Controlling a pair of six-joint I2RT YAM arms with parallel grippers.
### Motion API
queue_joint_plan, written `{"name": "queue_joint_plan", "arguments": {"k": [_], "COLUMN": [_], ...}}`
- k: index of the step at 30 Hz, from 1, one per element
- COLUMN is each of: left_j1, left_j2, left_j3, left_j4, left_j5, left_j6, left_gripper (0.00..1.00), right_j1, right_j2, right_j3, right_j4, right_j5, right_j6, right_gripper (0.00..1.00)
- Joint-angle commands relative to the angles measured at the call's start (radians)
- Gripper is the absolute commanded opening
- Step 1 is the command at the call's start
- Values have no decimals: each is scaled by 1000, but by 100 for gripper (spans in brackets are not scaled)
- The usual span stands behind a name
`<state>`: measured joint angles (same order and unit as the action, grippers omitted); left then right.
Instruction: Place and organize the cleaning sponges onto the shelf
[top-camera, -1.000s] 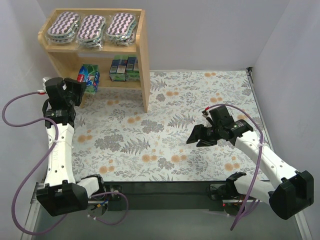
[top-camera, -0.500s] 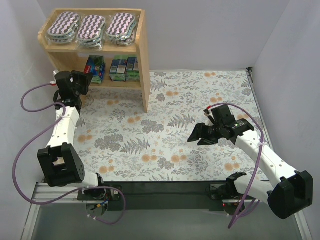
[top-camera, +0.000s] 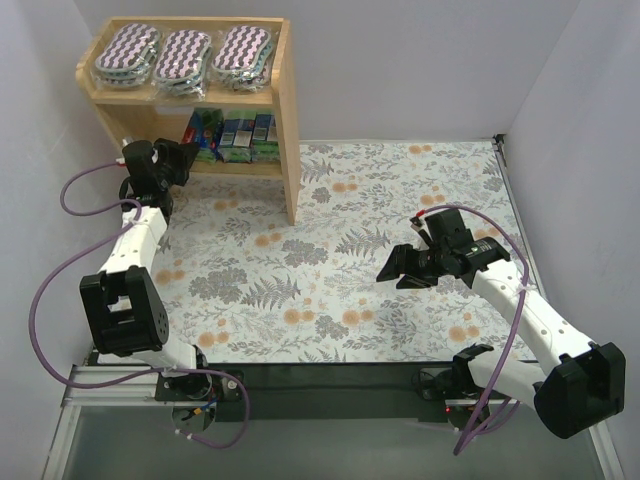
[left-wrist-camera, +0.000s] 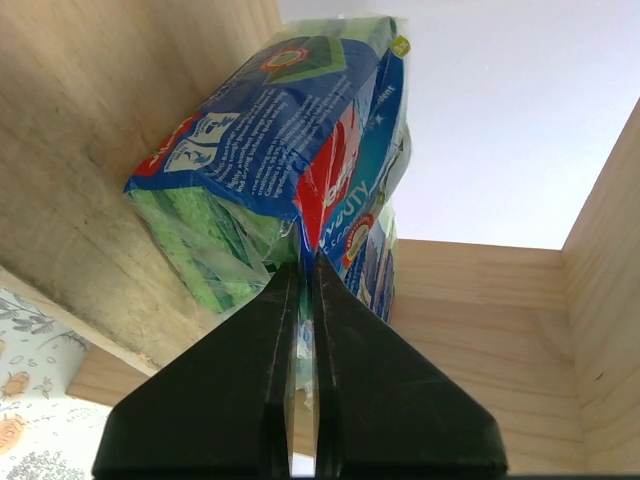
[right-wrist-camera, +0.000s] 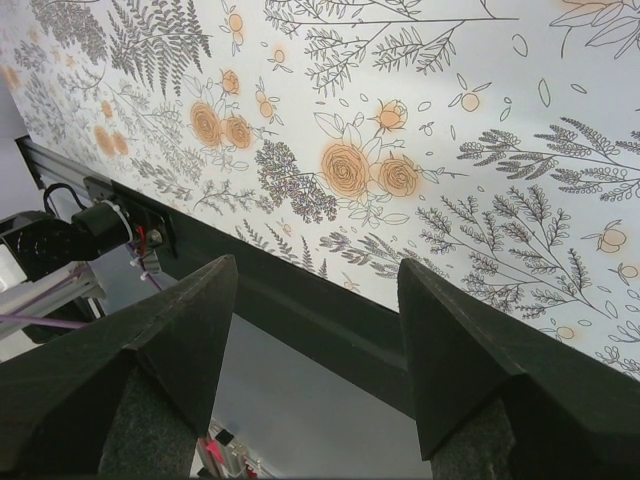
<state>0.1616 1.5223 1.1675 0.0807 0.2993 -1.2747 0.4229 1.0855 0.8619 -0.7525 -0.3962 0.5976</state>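
Floral-print table cover (top-camera: 330, 280) before plain white walls. The two-tier wooden shelf (top-camera: 291, 130) stands at far left, and three oval zigzag sponges (top-camera: 184, 54) lie side by side on its top tier. The left gripper (left-wrist-camera: 305, 285), fingers pinched together on the wrapper of a blue-and-green sponge pack (left-wrist-camera: 270, 130), holds it within the lower tier beside two similar packs (top-camera: 250, 135). The right gripper (right-wrist-camera: 315, 290), jaws spread wide and empty, hovers above the cover.

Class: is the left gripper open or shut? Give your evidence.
The left gripper is shut on the blue-and-green sponge pack: its fingers nearly meet, pinching the wrapper.
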Motion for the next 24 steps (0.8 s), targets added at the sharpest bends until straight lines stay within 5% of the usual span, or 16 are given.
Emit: {"name": "queue_joint_plan", "arguments": {"k": [1, 6, 10, 11, 18, 24], "left_j1": [-8, -25, -25, -25, -22, -20], "left_j2": [10, -17, -53, -59, -152, -351], "left_j3": [23, 6, 9, 12, 38, -23], "left_j4": [17, 16, -30, -32, -111, -269], "left_j5": [26, 9, -28, -32, -48, -49], "left_j6": [-26, -41, -34, -31, -6, 15], "left_gripper": [0, 5, 56, 86, 95, 95], "right_j1": [-10, -15, -16, -18, -22, -27], "right_j2": [-12, -3, 1, -1, -22, -56], "right_j3": [3, 9, 11, 11, 14, 29], "right_j4": [30, 35, 33, 35, 38, 61], "right_j5": [-15, -18, -16, -18, -18, -30], "right_j6": [-10, -15, -16, -16, -28, -73], "right_gripper": [60, 60, 60, 61, 63, 82]}}
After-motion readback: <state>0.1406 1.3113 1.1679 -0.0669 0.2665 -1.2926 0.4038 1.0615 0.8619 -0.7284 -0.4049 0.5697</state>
